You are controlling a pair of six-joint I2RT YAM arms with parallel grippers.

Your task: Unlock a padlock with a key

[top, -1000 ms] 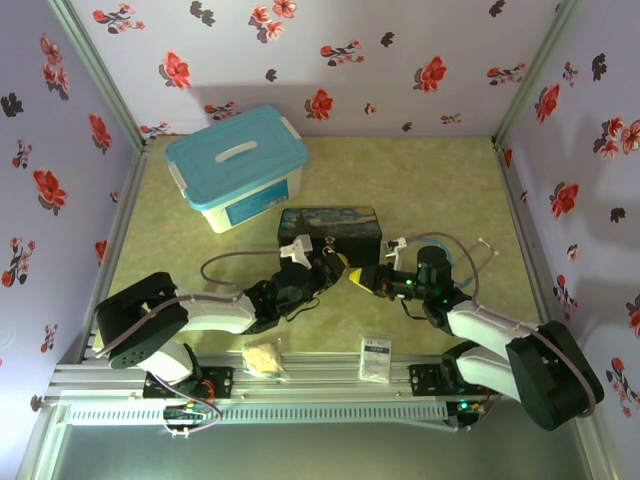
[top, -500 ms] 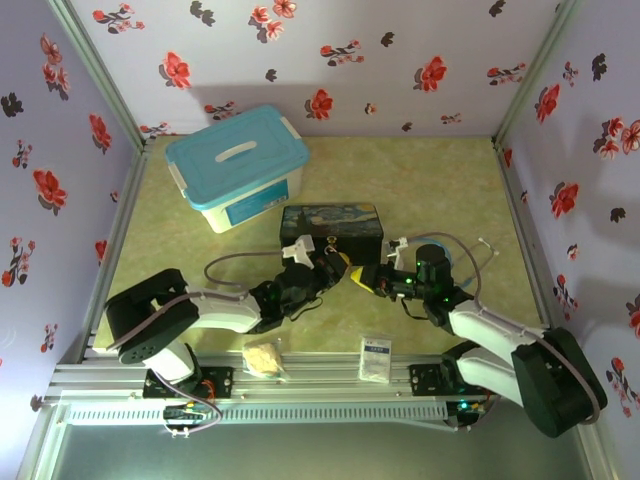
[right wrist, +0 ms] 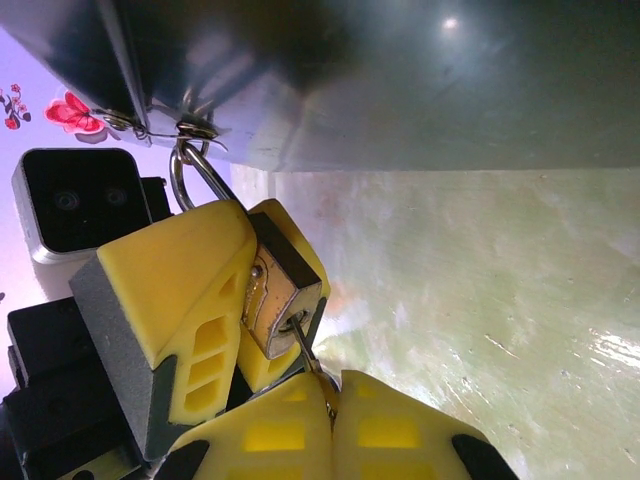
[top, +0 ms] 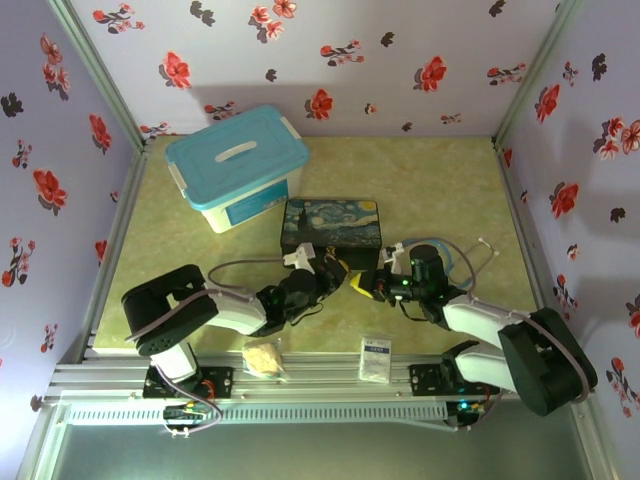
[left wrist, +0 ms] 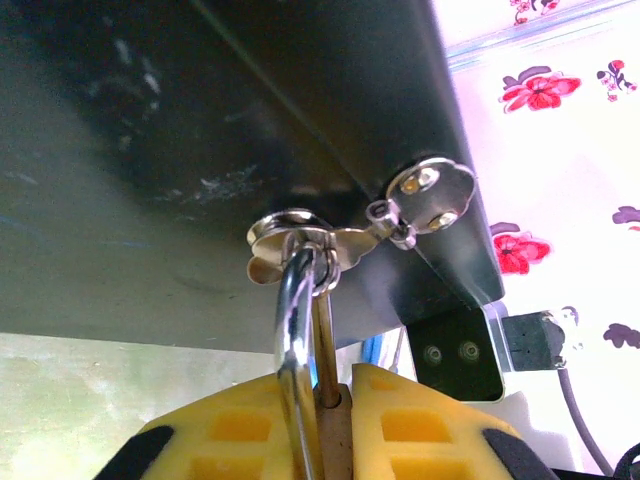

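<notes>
Padlock first: the small brass-coloured padlock (right wrist: 283, 290) is hanging by its thin silver U-shaped shackle (left wrist: 293, 340) from the metal hasp (left wrist: 300, 235) on the front of the dark painted tin box (top: 330, 222), which is sitting in the middle of the pale green table (top: 440, 180). I am gripping its body with the left end effector (left wrist: 335, 422), whose yellow fingers (right wrist: 170, 290) are pressing in on either side, so that arm is clamping the lock and steadying it. The right end effector (right wrist: 330, 400) is pinching the tiny dull brass-coloured key (right wrist: 308, 352) between nearly touching fingertips. In the right wrist view the key's blade is reaching up into the keyhole on the padlock's underside.

I am judging the task as a little past halfway. Both things are grasped and lined up, and the key is looking inserted, though I cannot tell how deep it is sitting. The turn and the release are remaining. In the left wrist view both legs of the shackle are running down into the body and the loop is passing through the hasp ring, so I am reading the lock as not yet open. I am expecting the next move to be a careful wrist roll on the right, with the left bracing the body against the twist.
</notes>
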